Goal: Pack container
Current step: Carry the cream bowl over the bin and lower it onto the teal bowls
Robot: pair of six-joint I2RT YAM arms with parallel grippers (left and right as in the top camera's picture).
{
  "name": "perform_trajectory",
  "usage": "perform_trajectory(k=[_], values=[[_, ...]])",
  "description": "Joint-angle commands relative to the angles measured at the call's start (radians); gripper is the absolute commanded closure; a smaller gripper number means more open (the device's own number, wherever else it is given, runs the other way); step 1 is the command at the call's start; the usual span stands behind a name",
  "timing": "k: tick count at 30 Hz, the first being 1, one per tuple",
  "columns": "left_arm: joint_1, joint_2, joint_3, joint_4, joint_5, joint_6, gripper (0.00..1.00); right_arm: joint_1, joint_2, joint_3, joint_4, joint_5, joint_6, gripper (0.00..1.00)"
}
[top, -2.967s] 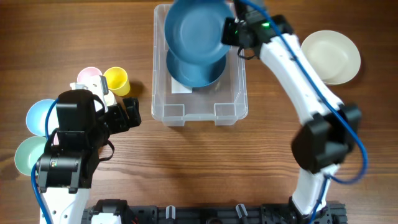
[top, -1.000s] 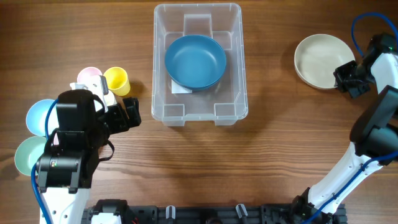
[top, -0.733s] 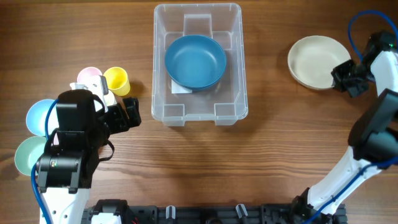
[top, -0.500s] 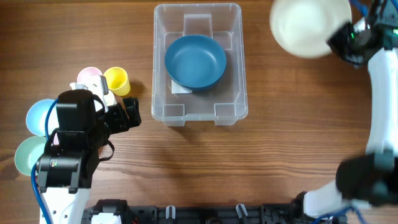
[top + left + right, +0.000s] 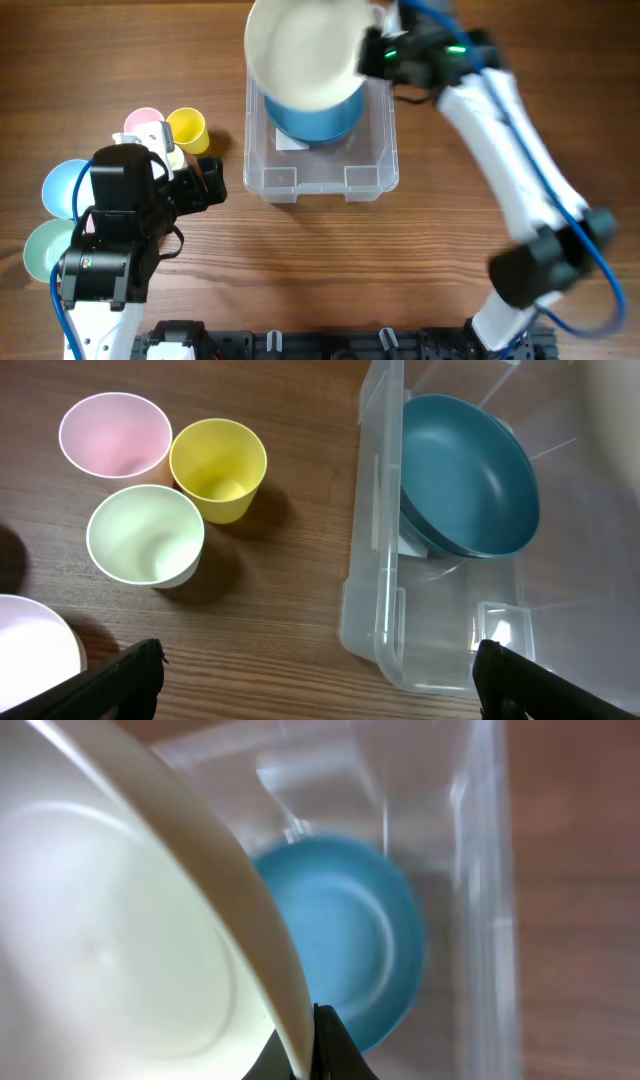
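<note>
The right gripper (image 5: 373, 50) is pinched tight on the rim of the cream bowl (image 5: 305, 50), gripping it at the bowl's 3 o'clock edge; the right wrist view shows a dark finger pressed against that rim. The bowl hangs open side up over the far half of the container (image 5: 391, 150), which stands at 12 o'clock on the table (image 5: 400, 260). Directly under it, inside the container, sits the blue bowl (image 5: 318, 125), with only its near edge showing from above. The cream bowl seems to be clear of the blue one, but neither view settles its height.

The step in hand is placing: the cream bowl is being brought down to nest in the blue bowl. The next move calls for centring it over the blue bowl, lowering it level until it seats, then opening the jaws and lifting away without catching the container's far wall.

The left gripper (image 5: 208, 183) waits at 9 o'clock of the container, jaws spread wide and empty. Three cups (image 5: 218, 468) stand just beyond it at its 12 o'clock, and two pale bowls (image 5: 62, 188) lie at the table's 8 o'clock edge, not yet packed.
</note>
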Motion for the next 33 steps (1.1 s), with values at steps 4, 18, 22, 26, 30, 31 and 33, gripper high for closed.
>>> perform_trajectory(k=[4, 18, 22, 26, 30, 31, 33], values=[[0.005, 0.0, 0.019, -0.005, 0.016, -0.009, 0.0, 0.008, 0.18, -0.01, 0.019, 0.032, 0.075, 0.96], [0.005, 0.0, 0.019, -0.005, 0.016, -0.009, 0.0, -0.002, 0.032, 0.009, -0.047, 0.047, -0.051, 0.63], [0.005, 0.0, 0.019, -0.005, 0.015, -0.009, 0.0, 0.021, -0.072, 0.009, -0.177, -0.019, -0.206, 0.82], [0.005, 0.0, 0.019, -0.005, 0.015, -0.009, 0.0, 0.066, -0.064, -0.01, -0.324, -0.032, -0.286, 0.96], [0.005, 0.0, 0.019, -0.005, 0.016, -0.009, 0.0, 0.117, -0.021, -0.097, -0.325, -0.04, -0.321, 0.96], [0.005, 0.0, 0.019, -0.005, 0.015, -0.009, 0.0, 0.138, -0.002, -0.134, -0.314, -0.044, -0.322, 0.96], [0.005, 0.0, 0.019, -0.005, 0.016, -0.009, 0.0, 0.16, 0.029, -0.169, -0.298, -0.043, -0.322, 0.96]])
